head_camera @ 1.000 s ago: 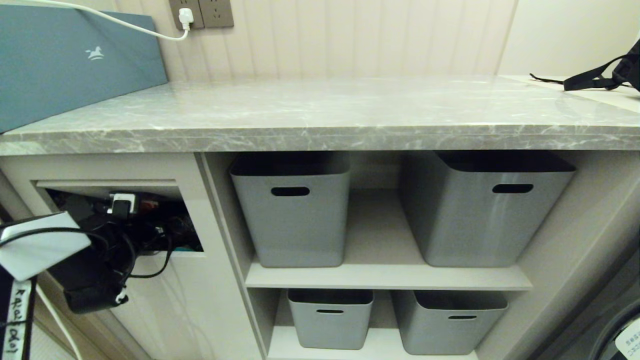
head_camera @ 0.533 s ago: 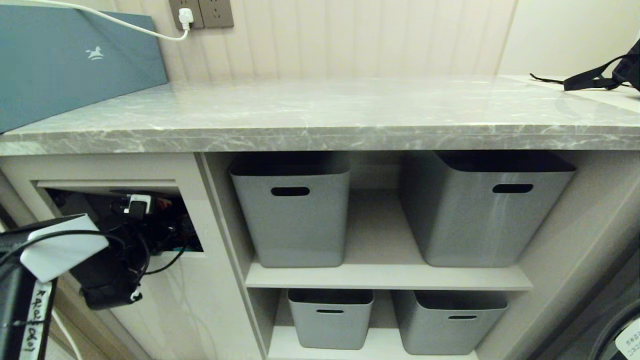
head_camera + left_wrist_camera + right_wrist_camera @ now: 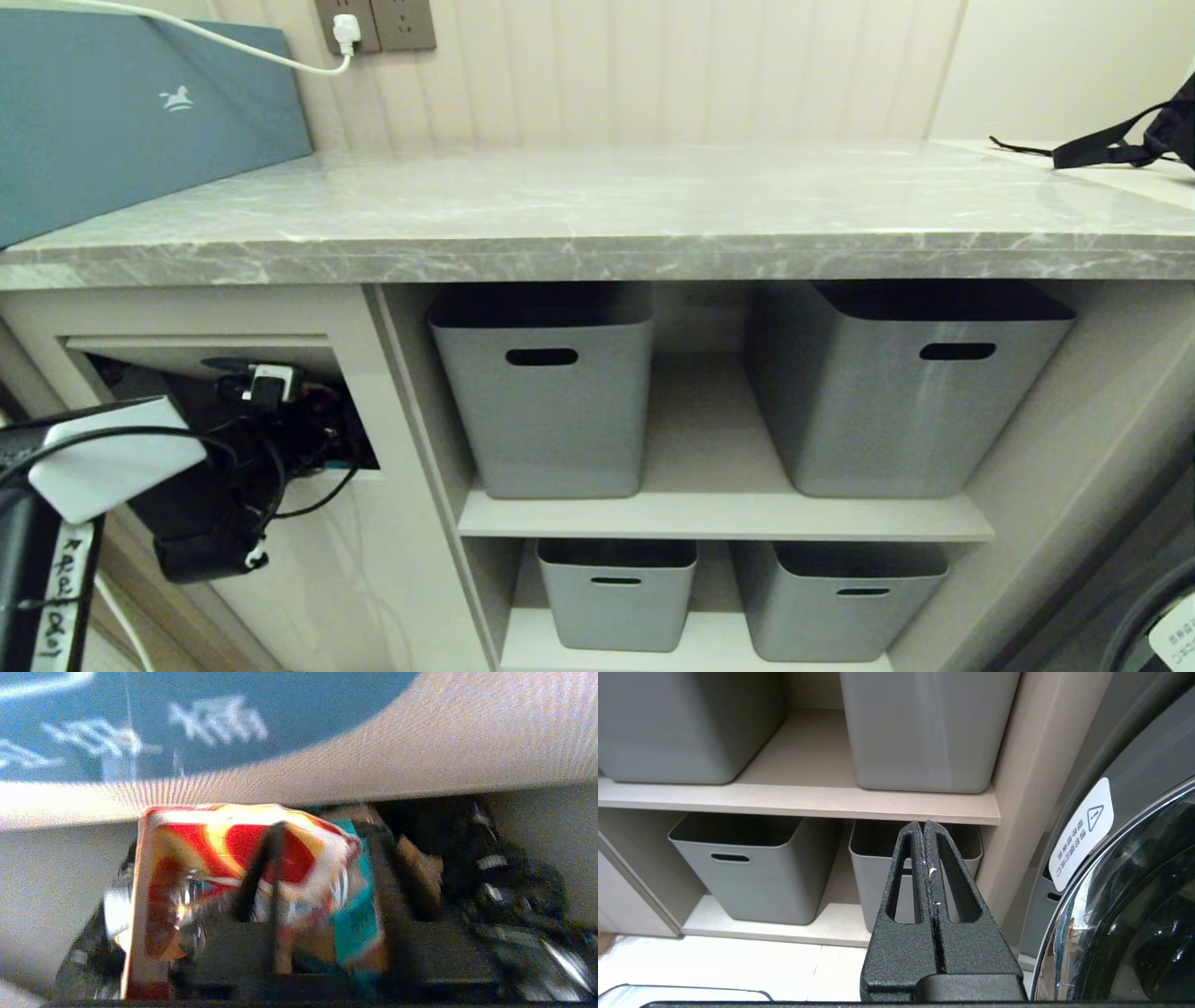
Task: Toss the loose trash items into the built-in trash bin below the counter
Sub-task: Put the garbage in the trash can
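Head view shows the left gripper (image 3: 271, 392) pushed inside the open trash bin (image 3: 359, 373), under the left end of the counter (image 3: 597, 215). Its claw is partly open. A red and white carton (image 3: 233, 877) sits right in front of it. The right gripper (image 3: 927, 828) is closed, empty, near the grey tubs (image 3: 738, 872).

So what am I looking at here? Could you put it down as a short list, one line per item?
left gripper: pushed into the bin opening
built-in trash bin: flap pushed inward, dark opening showing
carton: red, yellow and white, in the opening ahead of the left gripper
counter: grey marble slab above the bin, no trash on it
grey tubs: four on the shelves, untouched
right gripper: shut, parked low by the shelves
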`<state>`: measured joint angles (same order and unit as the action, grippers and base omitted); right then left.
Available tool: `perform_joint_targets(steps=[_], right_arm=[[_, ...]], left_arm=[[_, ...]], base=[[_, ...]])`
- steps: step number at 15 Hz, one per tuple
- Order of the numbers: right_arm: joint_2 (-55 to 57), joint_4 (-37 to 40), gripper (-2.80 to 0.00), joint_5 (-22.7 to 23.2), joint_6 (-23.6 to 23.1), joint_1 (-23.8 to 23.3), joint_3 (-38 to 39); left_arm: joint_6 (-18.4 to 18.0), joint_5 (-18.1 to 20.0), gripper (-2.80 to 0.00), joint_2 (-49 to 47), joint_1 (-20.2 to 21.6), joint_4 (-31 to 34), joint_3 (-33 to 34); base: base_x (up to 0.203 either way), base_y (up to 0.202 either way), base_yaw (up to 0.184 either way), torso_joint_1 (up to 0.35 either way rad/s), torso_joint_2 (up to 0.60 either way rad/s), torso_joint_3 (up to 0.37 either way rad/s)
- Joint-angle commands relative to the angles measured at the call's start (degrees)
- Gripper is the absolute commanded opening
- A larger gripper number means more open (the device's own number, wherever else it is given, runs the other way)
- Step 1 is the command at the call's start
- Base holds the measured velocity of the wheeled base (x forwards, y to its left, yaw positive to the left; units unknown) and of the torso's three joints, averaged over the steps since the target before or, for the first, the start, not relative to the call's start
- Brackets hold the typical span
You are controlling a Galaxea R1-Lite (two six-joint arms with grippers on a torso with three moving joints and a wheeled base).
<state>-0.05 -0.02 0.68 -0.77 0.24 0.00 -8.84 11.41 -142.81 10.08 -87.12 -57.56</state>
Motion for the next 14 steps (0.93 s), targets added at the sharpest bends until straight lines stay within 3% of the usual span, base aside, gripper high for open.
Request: perform_joint_targets(steps=[1,5,14], right_arm=[[-0.04,-0.05,-2.80,0.02,-0.02,0.02,0.00],[-0.04,0.02,-2.80,0.02,-0.02,0.02,0.00],[-0.04,-0.06,-2.80,0.02,-0.02,0.04,0.00]], left_arm=[[-0.02,0.02,0.00,3.42,0.03,-0.54,5.47],[0.22,0.02,0.00,9.28,0.40,-0.54,13.86],[0.49,-0.07,0.00,13.00,0.38,-0.54,18.97]], base=[[0.000,0.000,0.000,0.000,0.00,0.000],[0.000,0.000,0.000,0.000,0.00,0.000],[0.000,0.000,0.000,0.000,0.00,0.000]])
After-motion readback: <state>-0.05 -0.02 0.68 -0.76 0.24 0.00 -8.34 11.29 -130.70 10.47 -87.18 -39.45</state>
